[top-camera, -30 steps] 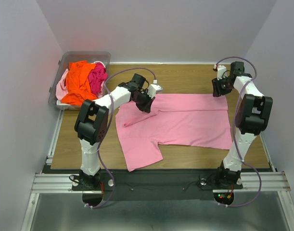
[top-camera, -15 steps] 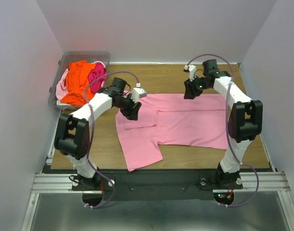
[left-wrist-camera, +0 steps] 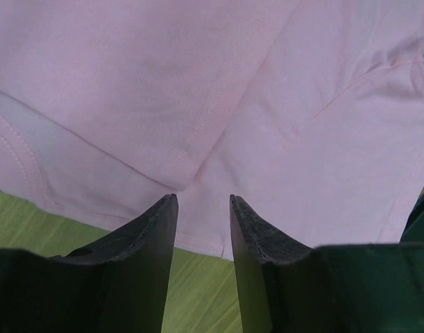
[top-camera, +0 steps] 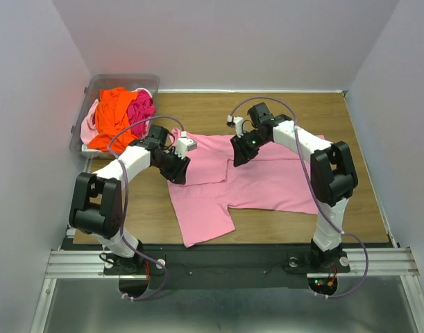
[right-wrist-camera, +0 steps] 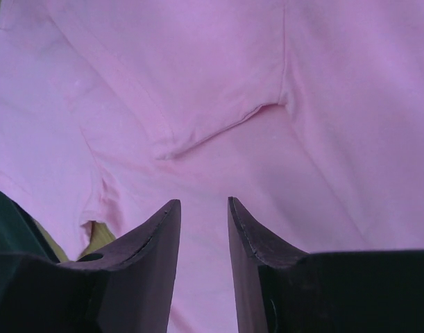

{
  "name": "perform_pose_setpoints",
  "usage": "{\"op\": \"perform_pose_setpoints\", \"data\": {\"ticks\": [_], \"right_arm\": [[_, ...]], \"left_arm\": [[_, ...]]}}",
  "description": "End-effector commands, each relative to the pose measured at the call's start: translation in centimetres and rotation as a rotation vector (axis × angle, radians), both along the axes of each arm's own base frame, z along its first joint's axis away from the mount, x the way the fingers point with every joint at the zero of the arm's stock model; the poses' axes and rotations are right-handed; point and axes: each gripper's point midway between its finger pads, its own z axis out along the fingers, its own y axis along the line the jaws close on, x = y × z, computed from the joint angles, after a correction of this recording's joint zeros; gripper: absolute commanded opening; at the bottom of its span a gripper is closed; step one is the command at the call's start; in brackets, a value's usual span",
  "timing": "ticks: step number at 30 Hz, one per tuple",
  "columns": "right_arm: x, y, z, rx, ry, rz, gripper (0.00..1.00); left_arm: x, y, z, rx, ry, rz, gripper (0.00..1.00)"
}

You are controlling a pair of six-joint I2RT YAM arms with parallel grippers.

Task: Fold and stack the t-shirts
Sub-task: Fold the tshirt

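A light pink cotton t-shirt [top-camera: 281,180] lies spread on the wooden table [top-camera: 364,114]. Over its left part hovers the left pincer [top-camera: 177,166], fingers apart and empty. Over its far middle is the right pincer [top-camera: 238,154], likewise. Beyond its left end, a clear plastic bin [top-camera: 125,78] holds bright orange and hot pink t-shirts [top-camera: 113,125].

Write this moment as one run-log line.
left end effector: open above light pink t-shirt | right end effector: open above it | bin: other t-shirts
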Motion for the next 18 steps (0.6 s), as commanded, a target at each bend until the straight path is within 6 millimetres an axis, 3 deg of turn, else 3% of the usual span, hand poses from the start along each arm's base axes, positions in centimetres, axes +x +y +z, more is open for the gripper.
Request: {"op": "perform_pose_setpoints", "data": {"ticks": [1,10,18], "right_arm": [[-1.1,1.9,-0.5,0.038,0.104,-0.053,0.40],[-1.6,2.8,-3.3,0.020,0.226,-0.106,0.46],[-2.4,3.9,-3.3,0.049,0.289,-0.108,0.48]], "left_arm": [[1.1,0.2,-0.1,-0.011,0.003,0.071,0.47],[1.2,0.4,-2.0,0.013,0.088,0.096,0.48],[1.6,0.0,-2.2,0.000,0.101,0.086,0.45]]}}
